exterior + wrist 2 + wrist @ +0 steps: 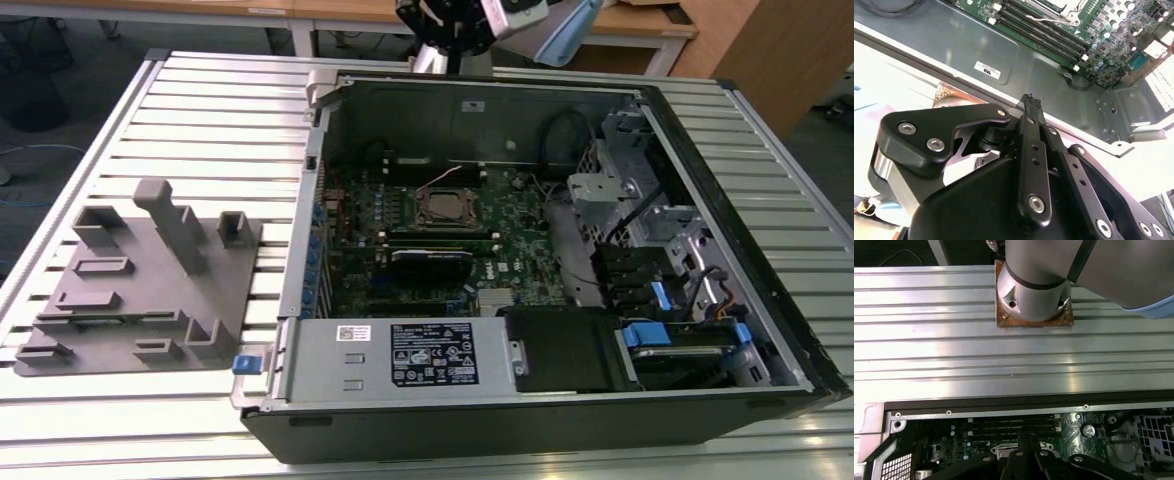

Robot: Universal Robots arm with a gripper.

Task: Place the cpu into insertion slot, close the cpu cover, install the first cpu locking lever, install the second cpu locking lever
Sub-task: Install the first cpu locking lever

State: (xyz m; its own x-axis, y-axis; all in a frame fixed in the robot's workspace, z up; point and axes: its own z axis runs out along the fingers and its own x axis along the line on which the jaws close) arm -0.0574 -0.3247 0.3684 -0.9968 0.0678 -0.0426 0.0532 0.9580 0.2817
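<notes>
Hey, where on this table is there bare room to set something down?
Bare table lies open between the grey fixture tray and the far edge, and in a narrower strip past the computer case on the exterior view's right. Inside the case is crowded: motherboard, cables, drive bays.

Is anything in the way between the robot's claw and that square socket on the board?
Nothing visible does. The gripper hangs at the edge of the open case, and only air lies between it and the socket.

Ribbed table (200, 110) with computer case (534, 425), grey fixture (134, 290)
</notes>
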